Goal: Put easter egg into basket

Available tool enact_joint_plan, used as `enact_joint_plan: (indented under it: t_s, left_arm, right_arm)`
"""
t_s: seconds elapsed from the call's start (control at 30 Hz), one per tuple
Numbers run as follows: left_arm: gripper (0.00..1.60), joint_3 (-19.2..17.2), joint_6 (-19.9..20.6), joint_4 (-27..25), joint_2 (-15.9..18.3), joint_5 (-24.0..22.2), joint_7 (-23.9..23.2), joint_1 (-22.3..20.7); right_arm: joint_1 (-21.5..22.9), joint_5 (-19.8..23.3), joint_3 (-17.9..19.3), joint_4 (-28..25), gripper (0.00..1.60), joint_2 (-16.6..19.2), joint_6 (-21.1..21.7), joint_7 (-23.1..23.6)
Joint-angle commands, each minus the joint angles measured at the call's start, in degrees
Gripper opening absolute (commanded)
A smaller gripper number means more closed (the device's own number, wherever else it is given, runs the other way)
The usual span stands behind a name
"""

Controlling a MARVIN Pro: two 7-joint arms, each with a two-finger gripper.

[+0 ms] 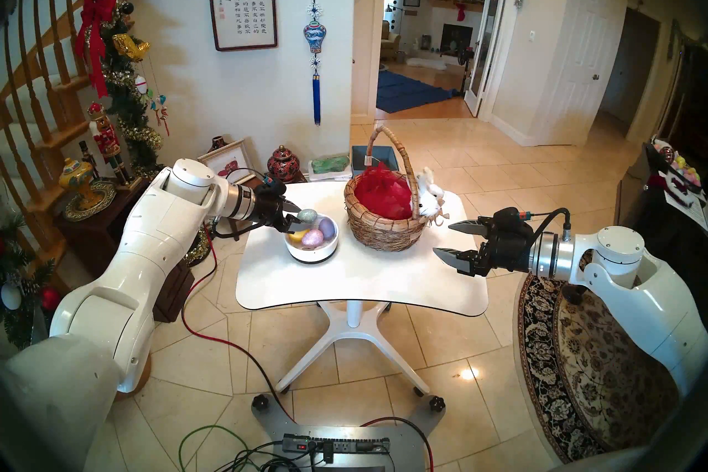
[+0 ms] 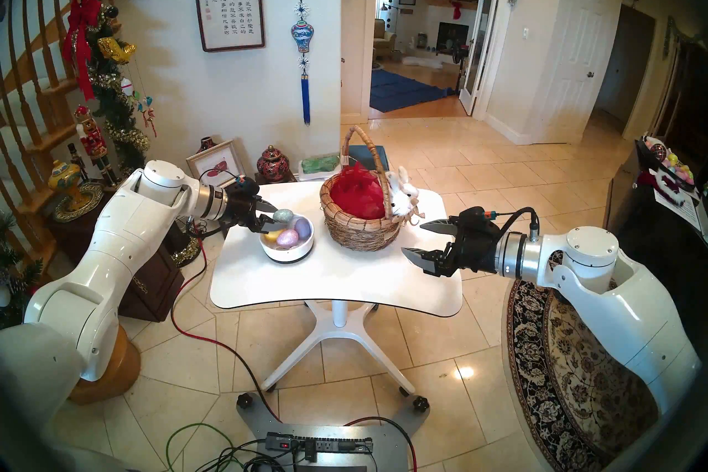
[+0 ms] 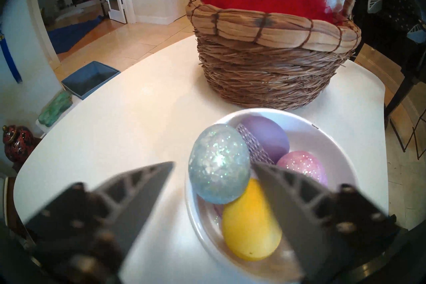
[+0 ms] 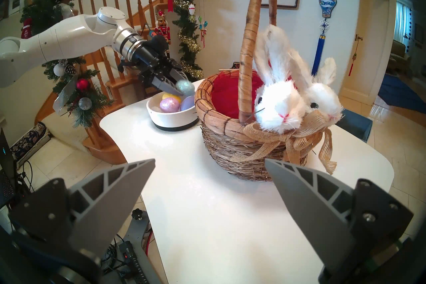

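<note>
1. Plainly, the step in hand was the pick-up: the left claw (image 3: 213,167) had its two fingers on either side of the silvery glitter egg (image 3: 219,164), which sat on top of the pile in the white bowl (image 3: 343,156).
2. In the left wrist view one finger pressed against the egg's side while a gap showed between the egg and the other finger (image 3: 147,184). I judged the jaws part-way in and the grip not yet made.
3. The egg was at the bowl's edge nearest the wall, resting on the yellow egg (image 3: 249,226). The purple egg (image 3: 267,136) and the pink glitter egg (image 3: 302,166) lay in the half of the bowl nearer the basket.
4. The basket stood on the worktop (image 1: 360,287) just beside the bowl, apart from it, its red tissue lining (image 1: 377,197) showing no egg. The white plush bunnies (image 4: 281,96) sat on the rim farthest from the bowl, beside the handle (image 4: 249,46).
5. The right claw (image 1: 454,239) hung with its jaws wide apart and empty, near the basket on its bunny side.
6. Next, the jaws would need to finish closing on the glitter egg, gently, since its round shape could slip out. Then came a lift clear of the bowl and a short carry over the basket's near rim, clear of the arched handle, before letting go above the tissue.
</note>
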Motion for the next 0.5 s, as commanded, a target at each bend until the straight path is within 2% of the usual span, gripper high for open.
enact_joint_plan:
  t_s: [0.0, 0.03, 0.47]
  left_arm:
    - [0.22, -0.95, 0.07, -2.14, 0.13, -0.88, -0.39, -0.61]
    - [0.0, -1.12, 0.01, -2.41, 0.15, -0.98, -0.29, -0.47]
    - [0.0, -4.01, 1.97, -11.74, 1.36, -3.75, -2.87, 1.82]
  right_arm:
    - [0.07, 0.1, 0.46, -0.03, 1.6, 0.1, -0.09, -0.06]
    - [0.06, 0.1, 0.46, -0.03, 1.6, 0.1, -0.09, -0.06]
    - [0.1, 0.09, 0.42, -0.02, 1.6, 0.11, -0.09, -0.05]
